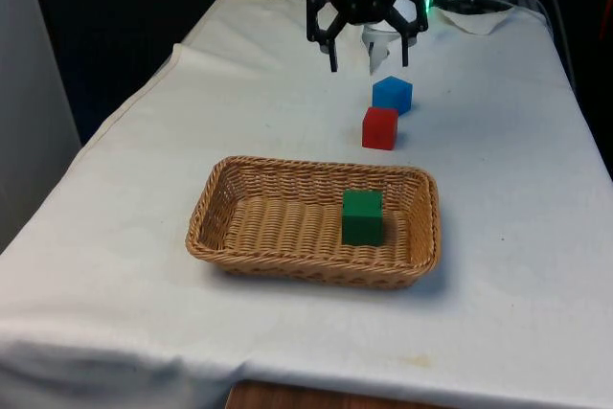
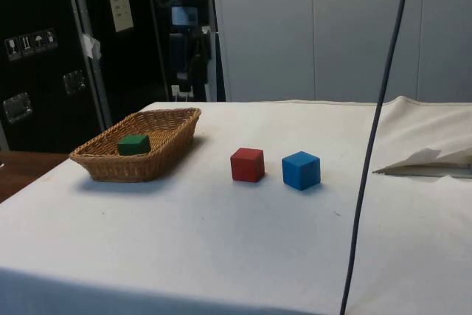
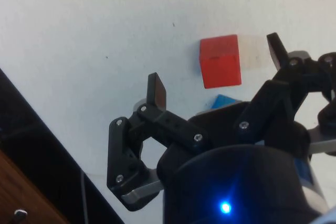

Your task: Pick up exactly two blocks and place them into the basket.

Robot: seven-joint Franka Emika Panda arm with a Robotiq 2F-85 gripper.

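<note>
One green block in the basket, two blocks loose on the tabletop, tool spread wide and holding nothing.

Nearest in the front view, the wicker basket [image 1: 230, 217] sits on the white-clothed tabletop [image 1: 115, 265], and the green block [image 1: 362, 216] rests inside it, towards the front view's right end. Beyond the basket's far rim, apart from it, the red block [image 1: 380, 127] stands on the cloth, with the blue block [image 1: 392, 95] just behind it and a little to the front view's right, the two very close together. The tool [image 1: 368, 62] hangs above the tabletop between the basket and the red block, its fingers [image 3: 156, 91] spread wide apart with nothing between them; the wrist view looks down on the red block between the fingers.
</note>
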